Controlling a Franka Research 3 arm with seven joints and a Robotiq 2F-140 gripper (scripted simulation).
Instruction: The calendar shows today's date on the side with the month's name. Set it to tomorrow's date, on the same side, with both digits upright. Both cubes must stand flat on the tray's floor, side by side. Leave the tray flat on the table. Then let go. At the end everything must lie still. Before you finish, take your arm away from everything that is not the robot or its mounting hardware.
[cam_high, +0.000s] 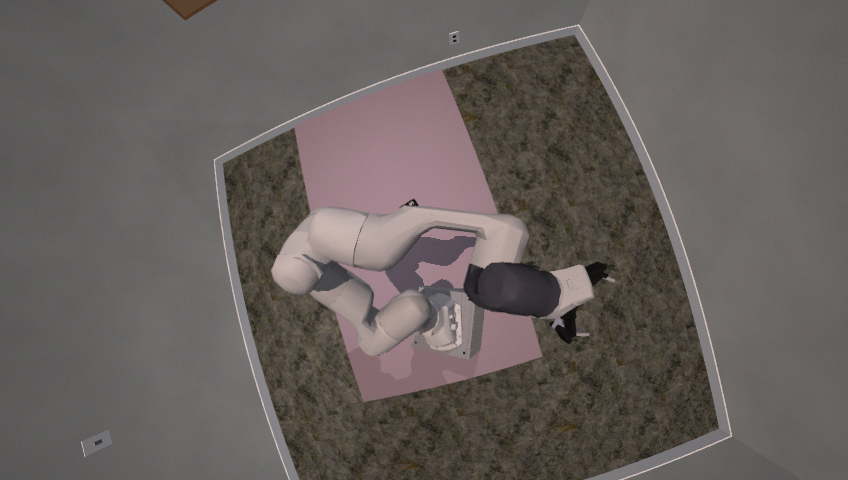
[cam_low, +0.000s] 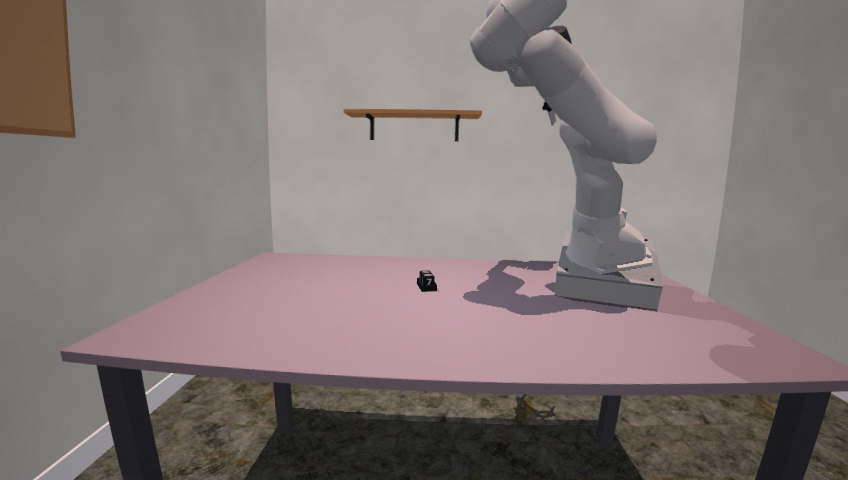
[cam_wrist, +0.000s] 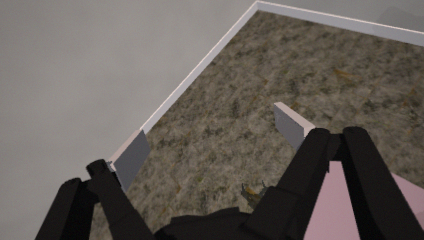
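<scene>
there, fingers spread wide above floor (cam_wrist: 240, 100).

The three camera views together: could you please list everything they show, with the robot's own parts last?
Table: one, pink top on dark legs, middle of the room.
Calendar: one, black, a 7 showing on one cube, on the table ahead of the arm's base; tray and second cube too small to make out.
Wall shelf: one, brown board on black brackets, back wall.
Board: one, brown, left wall.
Wall plates: two, white, on the walls in the top view.
Floor: mottled brown-grey, white skirting around it.
Base block: one, grey, on the table.
Arm: one, white, folded high.
Hand: one, black with grey pads, open and holding nothing, out over the floor beyond the table's edge.
</scene>
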